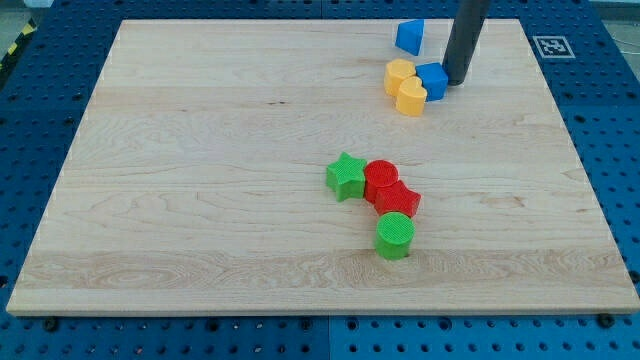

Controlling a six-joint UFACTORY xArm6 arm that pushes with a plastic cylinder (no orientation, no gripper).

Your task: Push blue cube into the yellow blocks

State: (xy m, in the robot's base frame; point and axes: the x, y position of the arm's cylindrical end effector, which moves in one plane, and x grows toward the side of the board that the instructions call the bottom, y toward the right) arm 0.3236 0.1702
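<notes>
Claw tip (457, 80) touches blue cube (433, 80) from right.

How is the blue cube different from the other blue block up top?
The blue cube is square and touches the yellow blocks; the other blue block, wedge-like, stands alone nearer the view's top. My tip rests against the cube's right side, not the wedge. Both are blue, on the board.

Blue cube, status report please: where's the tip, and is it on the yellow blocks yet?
My tip against the blue cube, on its right in view. Cube touching the yellow blocks. Nothing between them.
</notes>
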